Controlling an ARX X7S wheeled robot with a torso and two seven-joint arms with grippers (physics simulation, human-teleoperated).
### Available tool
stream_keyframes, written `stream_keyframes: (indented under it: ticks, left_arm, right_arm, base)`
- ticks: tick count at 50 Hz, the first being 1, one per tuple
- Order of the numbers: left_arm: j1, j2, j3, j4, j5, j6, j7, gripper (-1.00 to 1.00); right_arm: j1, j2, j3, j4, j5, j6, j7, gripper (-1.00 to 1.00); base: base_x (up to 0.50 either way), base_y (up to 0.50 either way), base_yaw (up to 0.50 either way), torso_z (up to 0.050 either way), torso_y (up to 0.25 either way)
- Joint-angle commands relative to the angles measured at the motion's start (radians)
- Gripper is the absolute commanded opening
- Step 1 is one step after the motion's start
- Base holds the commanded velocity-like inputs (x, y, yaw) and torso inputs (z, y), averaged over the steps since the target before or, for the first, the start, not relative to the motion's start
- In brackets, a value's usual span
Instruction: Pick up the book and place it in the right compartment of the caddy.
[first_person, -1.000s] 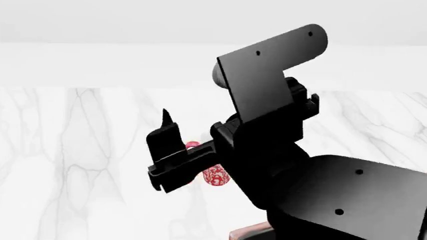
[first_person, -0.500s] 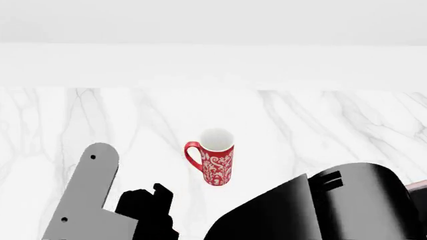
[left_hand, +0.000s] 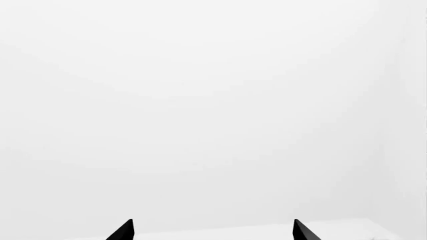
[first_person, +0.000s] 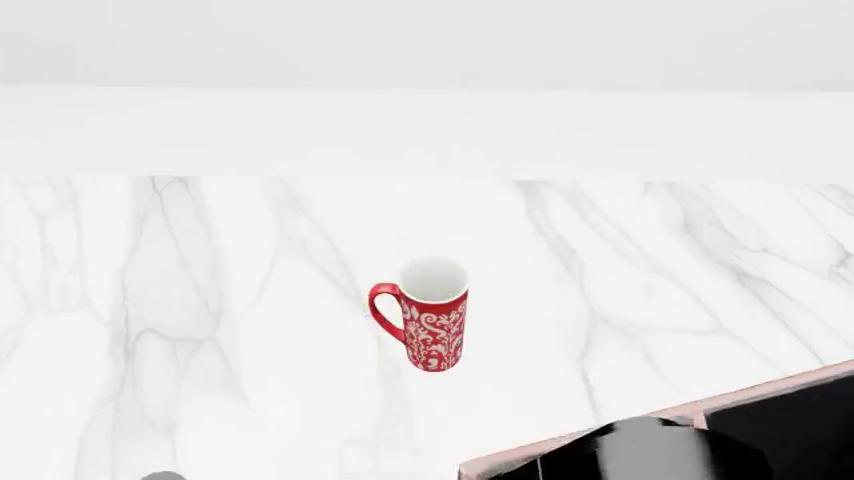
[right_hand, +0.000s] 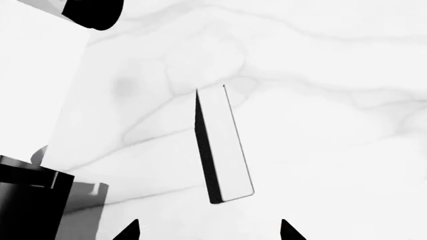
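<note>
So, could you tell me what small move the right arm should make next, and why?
Probably ease the right hand left and down toward the thick black-covered book with white page edges. The book stands on the white marble tabletop, apart from both fingertips, and the open hand is roughly lined up with it but not yet around it.

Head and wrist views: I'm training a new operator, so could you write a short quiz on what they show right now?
1. True or false: the right gripper is shut on the book.
2. In the head view, the handle of the mug faces: A left, B right, C away from the camera.
3. Fill in: the caddy shows at the head view's lower ____ corner.
Key: 1 false; 2 A; 3 right.
</note>
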Motion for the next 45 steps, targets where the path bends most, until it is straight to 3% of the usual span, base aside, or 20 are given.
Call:
stream_keyframes:
  ticks: [1,20,45]
  left_arm:
    - [0.003,0.024,-0.018,-0.002,0.020,0.004,0.022,1.00]
    - [0.008,0.034,0.001,-0.005,0.023,0.019,0.017,1.00]
    - [0.019,0.051,0.004,-0.025,0.024,0.055,0.020,1.00]
  right_arm:
    - [-0.014,0.008,-0.043,0.011,-0.177,-0.066,-0.161,1.00]
    - [-0.067,-0.021,-0.213,0.154,-0.503,-0.303,-0.378,1.00]
    - [-0.170,-0.097,-0.399,0.347,-0.687,-0.503,-0.538,1.00]
  base:
    - [0.00,0.00,0.00,0.000,0.000]
    - [0.00,0.00,0.00,0.000,0.000]
    - [0.00,0.00,0.00,0.000,0.000]
